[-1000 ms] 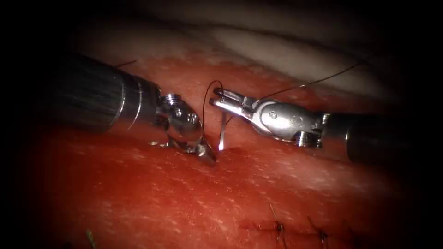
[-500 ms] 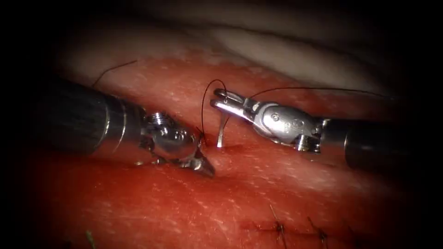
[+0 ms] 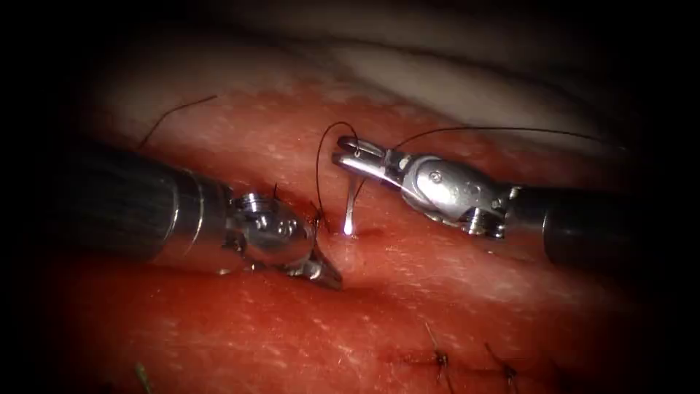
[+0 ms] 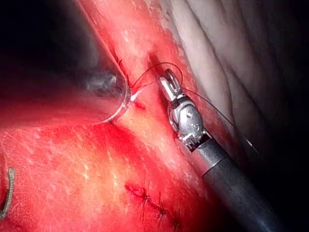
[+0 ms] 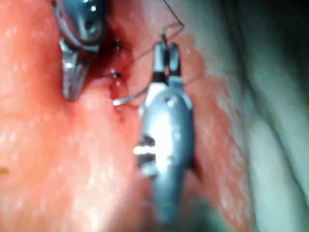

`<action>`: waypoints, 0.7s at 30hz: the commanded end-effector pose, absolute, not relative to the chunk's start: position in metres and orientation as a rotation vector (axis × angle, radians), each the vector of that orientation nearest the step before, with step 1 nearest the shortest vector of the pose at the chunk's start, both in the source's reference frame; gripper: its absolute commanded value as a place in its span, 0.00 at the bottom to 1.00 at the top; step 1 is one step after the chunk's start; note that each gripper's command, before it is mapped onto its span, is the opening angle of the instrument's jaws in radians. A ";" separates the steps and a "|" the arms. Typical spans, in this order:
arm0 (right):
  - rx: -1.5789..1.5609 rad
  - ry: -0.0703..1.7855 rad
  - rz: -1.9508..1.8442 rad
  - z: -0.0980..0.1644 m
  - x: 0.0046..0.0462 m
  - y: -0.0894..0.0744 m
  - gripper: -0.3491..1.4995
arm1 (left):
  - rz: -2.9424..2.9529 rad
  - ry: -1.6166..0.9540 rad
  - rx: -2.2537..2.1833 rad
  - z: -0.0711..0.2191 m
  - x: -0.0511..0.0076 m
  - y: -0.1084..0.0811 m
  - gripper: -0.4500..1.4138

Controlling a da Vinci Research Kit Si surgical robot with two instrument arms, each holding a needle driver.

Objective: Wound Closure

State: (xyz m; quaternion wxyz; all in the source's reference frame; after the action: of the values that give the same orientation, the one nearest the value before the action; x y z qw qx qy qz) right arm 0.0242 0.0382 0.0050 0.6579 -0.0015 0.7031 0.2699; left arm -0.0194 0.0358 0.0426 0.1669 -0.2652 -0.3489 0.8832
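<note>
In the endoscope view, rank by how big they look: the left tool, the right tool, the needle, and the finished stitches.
1. Left tool, though it may be nearer the camera.
2. Right tool, holding the needle near its thread end.
3. Finished stitches, together bigger than the needle.
4. Needle, its tip at the tissue.

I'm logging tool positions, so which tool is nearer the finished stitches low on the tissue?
Left. The left tool presses the tissue just above-left of the stitches; the right tool holds the needle higher up.
</note>
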 end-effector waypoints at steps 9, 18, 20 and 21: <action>0.008 1.619 0.523 0.005 0.0252 0.039 0.00 | 2.506 -0.998 -0.740 0.045 -0.0189 0.035 0.06; -0.005 1.623 0.495 0.005 0.0252 0.039 0.00 | 2.509 -1.001 -0.745 0.045 -0.0186 0.035 0.08; -0.002 1.626 0.491 0.005 0.0252 0.038 0.00 | 2.510 -1.001 -0.745 0.046 -0.0185 0.036 0.08; -0.001 1.627 0.491 0.005 0.0252 0.038 0.00 | 2.505 -1.002 -0.742 0.046 -0.0184 0.036 0.08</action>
State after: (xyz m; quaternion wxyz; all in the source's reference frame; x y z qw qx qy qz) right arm 0.0244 0.0380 0.0051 0.6615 0.0001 0.7176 0.2179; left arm -0.0179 0.0362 0.0452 0.1700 -0.2611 -0.3513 0.8829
